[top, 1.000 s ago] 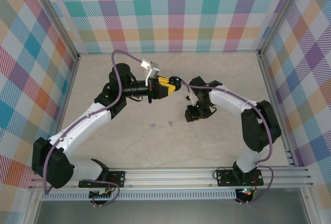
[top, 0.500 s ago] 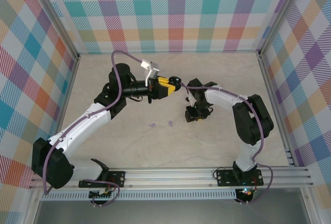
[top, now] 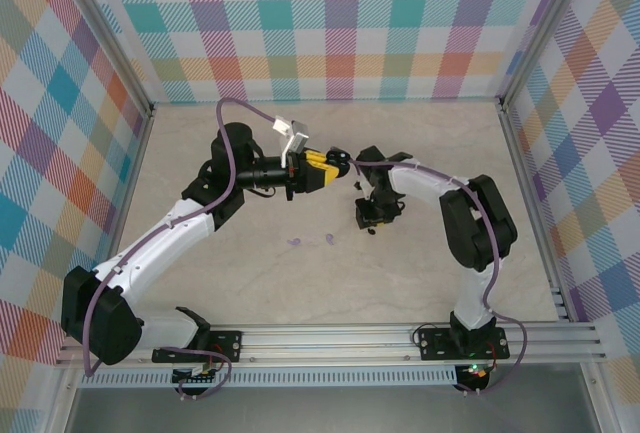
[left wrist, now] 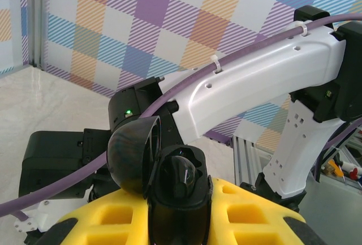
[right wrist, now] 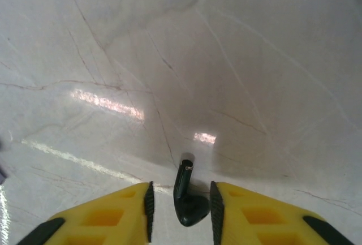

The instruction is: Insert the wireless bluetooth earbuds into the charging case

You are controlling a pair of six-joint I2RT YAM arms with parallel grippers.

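Overhead, left of centre: left gripper (top: 322, 167) pressed shut on the open black case (top: 341, 160), held clear of the tabletop (top: 200, 133) toward its far edge, mouth turned to the right arm. Closer in, from the left wrist: lid (left wrist: 133, 160) swung back, glossy base (left wrist: 181, 184) wedged between yellow fingers (left wrist: 107, 222).

Nearer the tabletop's near edge, loose and untouched: a lilac bud (top: 295, 242) and its twin (top: 330, 240), side by side.

Just right of centre: right gripper (top: 368, 218) pointed down at the tabletop, jaws a little apart and astride a black bud (right wrist: 188, 202) lying flat. No firm pinch visible, with a sliver of gap showing on one side.

Key to the coming move: black bud squarely between the fingertips, stem pointing away from the wrist, long axis parallel to the pads, so a squeeze across its narrow width. Right arm plainly the nearer. Case waiting just up and left of it, near but apart. Likely next: a finished pinch, a lift, a short carry across.
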